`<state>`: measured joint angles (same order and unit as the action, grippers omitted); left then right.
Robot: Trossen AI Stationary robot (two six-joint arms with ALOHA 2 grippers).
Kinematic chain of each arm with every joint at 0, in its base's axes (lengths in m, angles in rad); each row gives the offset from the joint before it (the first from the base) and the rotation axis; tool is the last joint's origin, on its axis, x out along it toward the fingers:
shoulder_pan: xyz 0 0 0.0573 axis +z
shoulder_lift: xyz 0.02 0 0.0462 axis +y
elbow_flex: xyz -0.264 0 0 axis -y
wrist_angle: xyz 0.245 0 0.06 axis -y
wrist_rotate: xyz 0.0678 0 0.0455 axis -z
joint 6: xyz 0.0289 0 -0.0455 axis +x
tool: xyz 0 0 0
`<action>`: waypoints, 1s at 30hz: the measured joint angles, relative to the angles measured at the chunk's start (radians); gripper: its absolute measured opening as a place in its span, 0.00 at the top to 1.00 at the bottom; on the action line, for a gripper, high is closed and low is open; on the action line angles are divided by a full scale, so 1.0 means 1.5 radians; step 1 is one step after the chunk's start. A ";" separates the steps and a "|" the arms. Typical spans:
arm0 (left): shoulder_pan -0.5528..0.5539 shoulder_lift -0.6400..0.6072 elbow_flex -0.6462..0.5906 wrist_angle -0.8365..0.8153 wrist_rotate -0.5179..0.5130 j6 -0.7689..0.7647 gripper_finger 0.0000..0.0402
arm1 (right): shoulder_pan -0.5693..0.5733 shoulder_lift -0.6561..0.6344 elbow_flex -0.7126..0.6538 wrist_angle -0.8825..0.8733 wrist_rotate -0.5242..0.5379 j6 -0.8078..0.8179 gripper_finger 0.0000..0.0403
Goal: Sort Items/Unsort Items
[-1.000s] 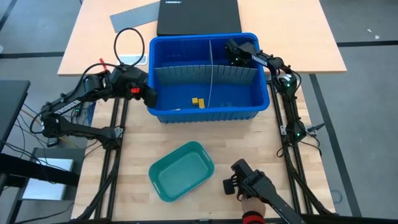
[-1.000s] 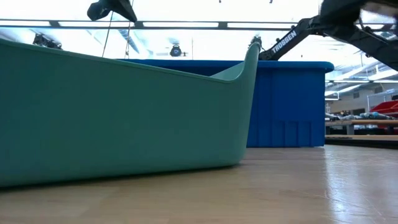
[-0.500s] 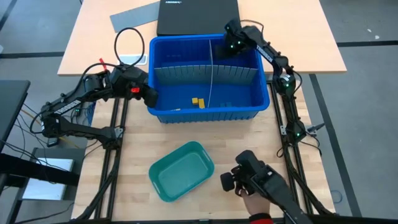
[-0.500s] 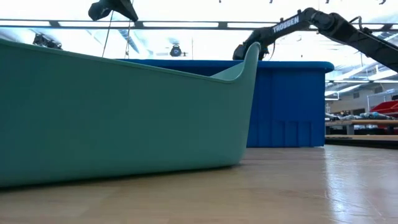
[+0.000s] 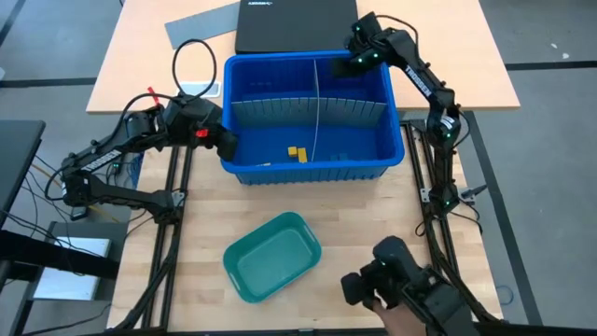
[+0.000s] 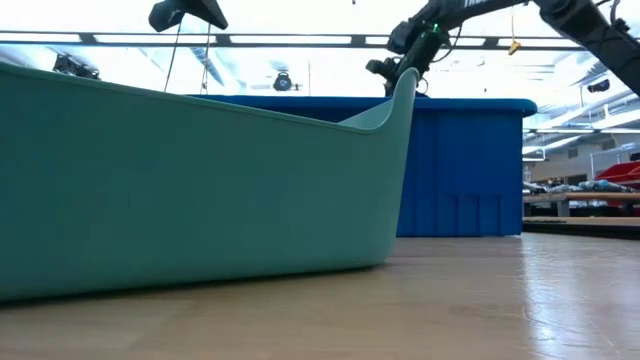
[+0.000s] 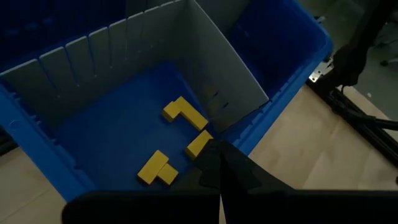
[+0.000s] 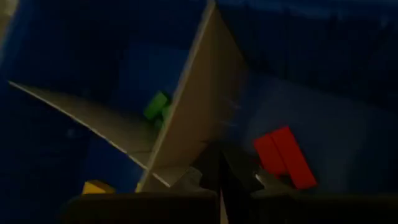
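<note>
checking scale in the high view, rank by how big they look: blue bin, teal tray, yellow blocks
1. blue bin, clearly largest.
2. teal tray, much smaller than the bin.
3. yellow blocks, tiny specks on the bin floor.

Blocks (image 5: 298, 151) in divided bin (image 5: 308, 171), tray (image 5: 272, 256) before it.

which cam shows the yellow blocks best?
Left wrist view: the yellow blocks lie unobstructed on the blue bin's floor beside the grey divider. High view shows tiny specks; right wrist view one dim corner; low view none.
</note>
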<state>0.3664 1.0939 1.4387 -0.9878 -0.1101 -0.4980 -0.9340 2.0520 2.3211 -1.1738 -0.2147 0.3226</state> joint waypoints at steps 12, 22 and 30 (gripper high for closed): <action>0.000 0.000 0.000 -0.001 0.023 -0.023 1.00 | -0.001 0.160 -0.002 -0.028 0.008 -0.026 0.66; 0.000 0.000 0.000 -0.003 0.024 -0.029 1.00 | -0.003 0.206 0.002 -0.005 -0.014 -0.128 0.44; 0.000 0.000 0.000 -0.004 0.024 -0.038 1.00 | -0.018 0.173 -0.004 0.010 -0.018 -0.130 0.43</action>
<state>0.3664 1.0943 1.4387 -0.9936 -0.0738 -0.5554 -0.9616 2.3122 2.3150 -1.1583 -0.2424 0.1270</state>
